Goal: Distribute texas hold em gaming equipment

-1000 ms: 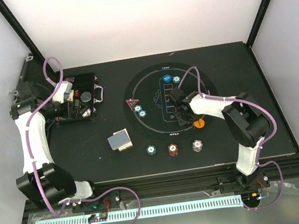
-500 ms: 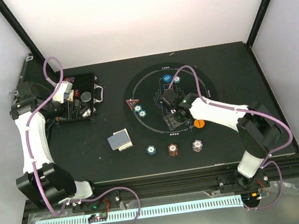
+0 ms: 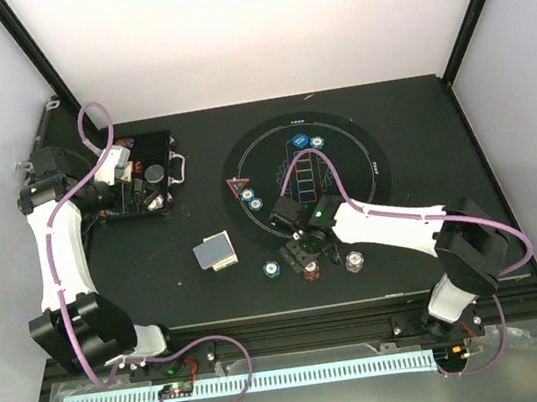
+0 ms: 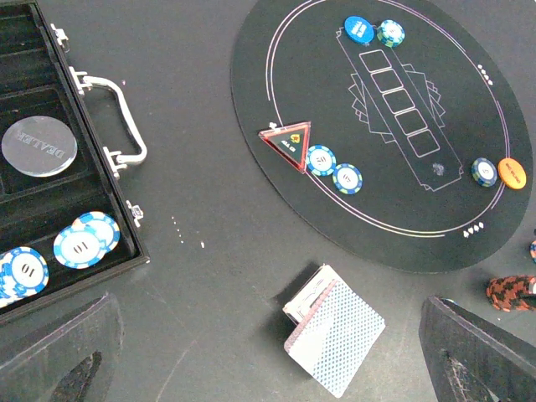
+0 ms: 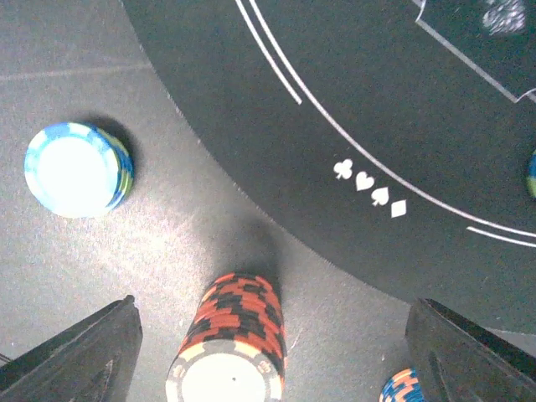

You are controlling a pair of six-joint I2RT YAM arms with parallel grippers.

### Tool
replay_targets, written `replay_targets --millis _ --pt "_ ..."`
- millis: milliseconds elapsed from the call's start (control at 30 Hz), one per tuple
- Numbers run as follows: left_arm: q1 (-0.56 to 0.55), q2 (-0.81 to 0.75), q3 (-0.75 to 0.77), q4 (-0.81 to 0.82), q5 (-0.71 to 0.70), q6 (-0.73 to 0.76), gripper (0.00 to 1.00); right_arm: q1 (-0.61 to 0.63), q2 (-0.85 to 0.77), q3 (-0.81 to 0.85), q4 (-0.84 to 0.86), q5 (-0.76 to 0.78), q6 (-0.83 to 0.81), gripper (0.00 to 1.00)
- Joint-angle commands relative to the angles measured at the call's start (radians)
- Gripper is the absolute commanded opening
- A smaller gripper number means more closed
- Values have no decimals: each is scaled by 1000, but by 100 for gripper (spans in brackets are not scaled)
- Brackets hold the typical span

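- Chips first: the red-brown chip stack point(image 5: 230, 347) is a short column of loose discs; hard, slick and probably light. I'd pinch it low across the striped rims so it doesn't shear apart
- it stands on the bare table point(image 5: 167, 251) just off the near edge of the mat point(image 5: 377, 100); the teal stack point(image 5: 75, 167) is close beside it
- right gripper point(image 3: 302, 254) hangs over it, fingers spread wide, nothing held; left gripper point(image 4: 272, 360) is also wide and empty, by the case point(image 4: 50, 226)
- vs a second ago: the right arm swung off the mat's middle to here; the left arm hasn't budged
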Motion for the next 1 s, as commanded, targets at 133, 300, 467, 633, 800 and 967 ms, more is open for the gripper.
replay_targets --millis 133,300,467,633,800,967 --pt "12 -9 38 -17 31 15 99 27 -22 -41 -35 -38 -2 80" --pt "11 -11 38 -16 29 15 99 54 -10 -48 -36 -53 -5 74" --pt "11 -12 37 -18 27 15 99 65 0 -54 -31 -60 -4 69" --pt "11 -12 37 -18 26 15 99 68 3 -56 -33 -57 -5 64" --pt "11 -13 38 -17 26 15 99 70 15 -62 -31 -55 -7 64" --pt "12 -14 38 -19 22 17 99 71 17 -64 -27 -45 -4 59"
